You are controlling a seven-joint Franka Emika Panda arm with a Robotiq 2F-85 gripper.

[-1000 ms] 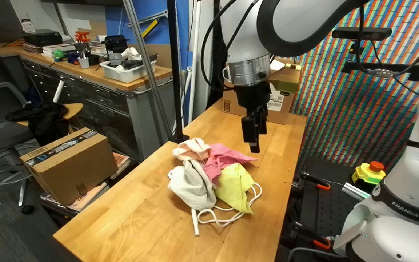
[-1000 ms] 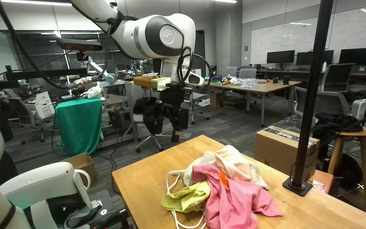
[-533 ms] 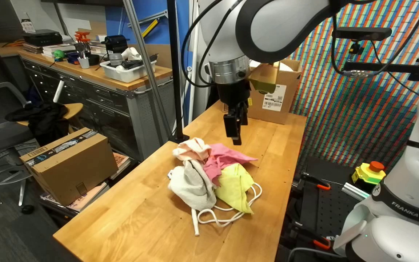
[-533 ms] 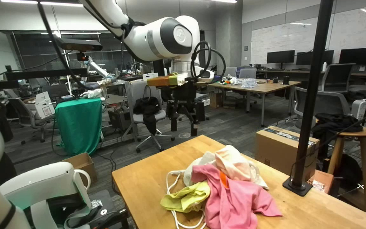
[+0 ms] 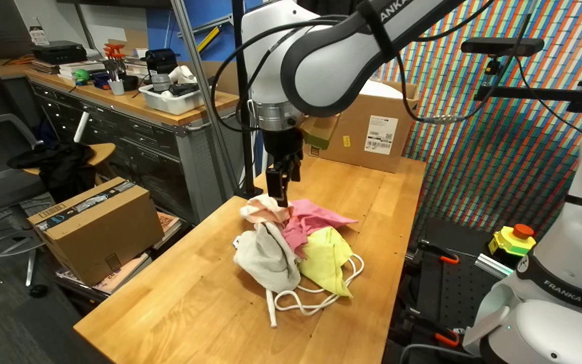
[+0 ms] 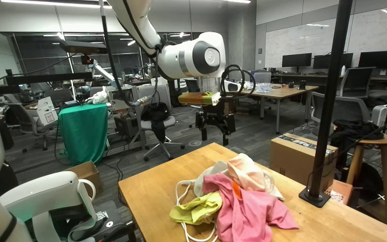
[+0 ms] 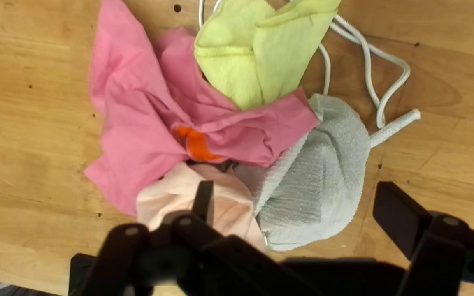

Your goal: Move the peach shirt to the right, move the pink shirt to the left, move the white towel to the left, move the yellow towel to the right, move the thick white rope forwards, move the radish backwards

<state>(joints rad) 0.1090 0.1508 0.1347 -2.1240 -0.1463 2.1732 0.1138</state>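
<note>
Robot arm (image 5: pixel 331 71) with its gripper (image 6: pixel 215 136) pointing downward above a wooden table (image 5: pixel 170 298) that bears a pile of cloth. The two fingers (image 7: pixel 401 218) of the gripper stand wide apart. In an exterior view the fingertips are clear of the cloth; in the wrist view one appears in front of the peach shirt (image 7: pixel 233 205) and the other in front of bare wood, beside the white towel (image 7: pixel 323 176).

The pink shirt (image 7: pixel 130 131) spreads across the pile, an orange patch (image 7: pixel 198 146) showing among its folds. It touches the peach shirt, and one end of it lies over the edge of the white towel. The peach shirt and the white towel also touch. The yellow towel (image 7: pixel 228 61) lies folded against the pink shirt. The white rope (image 5: pixel 271 308) shows loose loops beside the yellow towel and a thicker end emerging at the edge of the white towel; whether these form one piece cannot be told.

A cardboard box (image 5: pixel 356 136) stands at the far end of the table, and a black post (image 6: pixel 329 94) rises at the table's edge, near the peach shirt.
</note>
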